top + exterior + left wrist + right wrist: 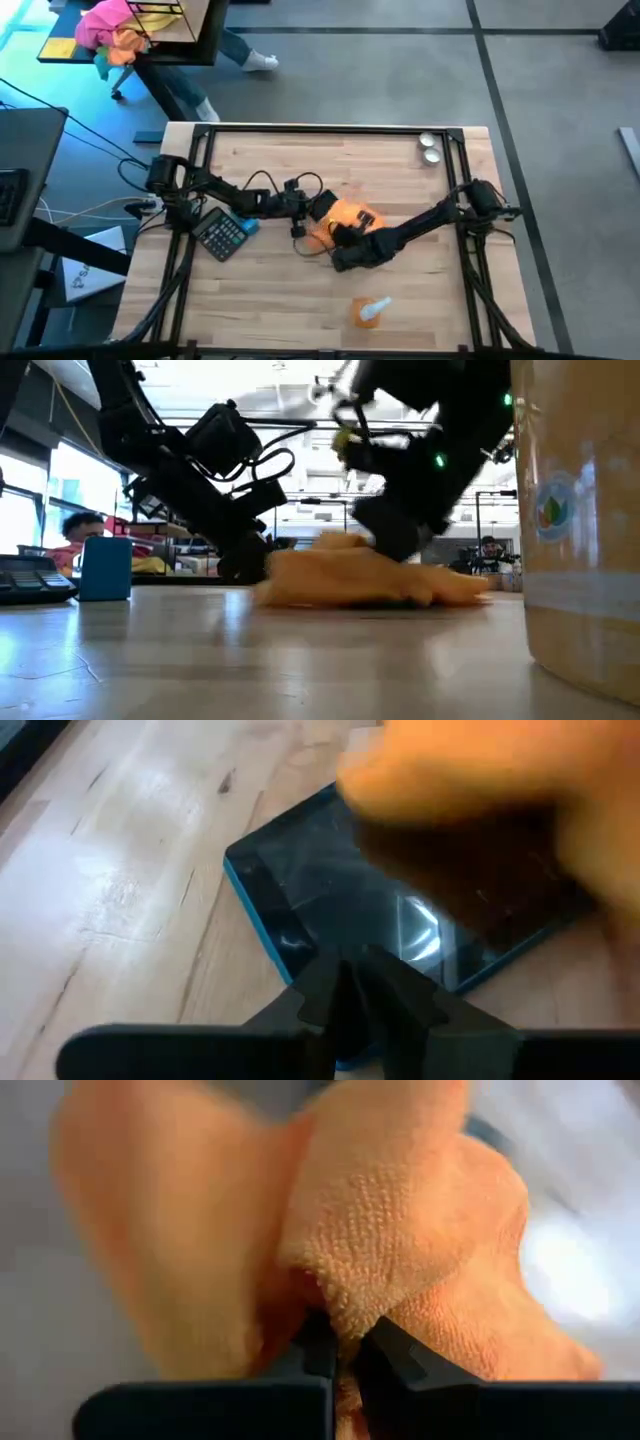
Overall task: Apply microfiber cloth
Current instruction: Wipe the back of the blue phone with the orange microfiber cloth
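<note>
The bright-orange microfiber cloth (352, 214) lies bunched at mid-table, draped over a dark-screened device in a blue case (330, 890) that lies flat on the wood. My right gripper (338, 240) comes in from the right and is shut on the cloth (400, 1230). My left gripper (303, 213) reaches in from the left, its fingers shut (347, 982) at the device's uncovered edge. In the low view the cloth (350, 580) rests on the table between both arms. My left gripper's shut fingertips (335, 975) sit on the blue-cased edge (300, 970) of the device, coming down at a slant from the table's left. The device lies flat on the table. My right gripper pinches a bunched fold of the cloth (345, 1305) between its two fingers, several layers. It slants down from the table's right. The rest of the cloth spreads on the device and the table.
A calculator (222, 236) and a small blue box (248, 228) lie left of the cloth. A spray bottle with orange liquid (368, 312) stands near the front edge. Two small metal discs (430, 148) sit at the far right. Beyond the table's far left corner, a person's legs (245, 55) show.
</note>
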`<state>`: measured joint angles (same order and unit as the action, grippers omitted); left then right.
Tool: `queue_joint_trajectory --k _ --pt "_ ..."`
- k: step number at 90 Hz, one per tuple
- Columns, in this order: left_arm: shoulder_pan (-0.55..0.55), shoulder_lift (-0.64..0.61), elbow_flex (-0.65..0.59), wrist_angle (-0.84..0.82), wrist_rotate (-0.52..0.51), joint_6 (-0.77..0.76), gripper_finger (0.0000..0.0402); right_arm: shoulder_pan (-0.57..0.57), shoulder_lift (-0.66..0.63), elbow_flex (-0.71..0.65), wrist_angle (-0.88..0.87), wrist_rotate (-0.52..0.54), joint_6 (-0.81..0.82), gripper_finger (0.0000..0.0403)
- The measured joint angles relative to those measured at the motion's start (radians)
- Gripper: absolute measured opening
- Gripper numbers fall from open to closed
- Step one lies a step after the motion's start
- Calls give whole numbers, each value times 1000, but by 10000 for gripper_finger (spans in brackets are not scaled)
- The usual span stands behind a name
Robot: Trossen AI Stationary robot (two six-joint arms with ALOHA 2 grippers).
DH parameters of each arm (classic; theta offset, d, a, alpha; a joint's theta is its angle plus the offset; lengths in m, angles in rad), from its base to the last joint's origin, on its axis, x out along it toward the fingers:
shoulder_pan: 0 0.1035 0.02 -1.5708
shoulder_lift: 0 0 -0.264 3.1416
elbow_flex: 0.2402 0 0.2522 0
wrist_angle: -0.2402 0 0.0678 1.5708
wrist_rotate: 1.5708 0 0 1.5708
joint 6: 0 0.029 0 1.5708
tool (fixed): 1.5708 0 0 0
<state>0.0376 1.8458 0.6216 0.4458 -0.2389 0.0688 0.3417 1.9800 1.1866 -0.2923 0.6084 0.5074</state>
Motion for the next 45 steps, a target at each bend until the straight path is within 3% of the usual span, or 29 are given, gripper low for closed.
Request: queue_joint_trajectory --k 6,11,21,34,45 --pt "7 0 0 0 8 -9 32 8 -2 3 83 -60 -87 0" --pt "8 0 0 -1 11 -9 32 9 -5 3 47 -50 -70 0" --pt "7 0 0 -2 11 -12 32 5 -10 3 -255 96 172 0" --pt "7 0 0 -1 11 -8 32 -19 -13 0 -625 117 465 0" --pt "8 0 0 0 12 -12 32 -21 -13 0 -534 120 437 0"
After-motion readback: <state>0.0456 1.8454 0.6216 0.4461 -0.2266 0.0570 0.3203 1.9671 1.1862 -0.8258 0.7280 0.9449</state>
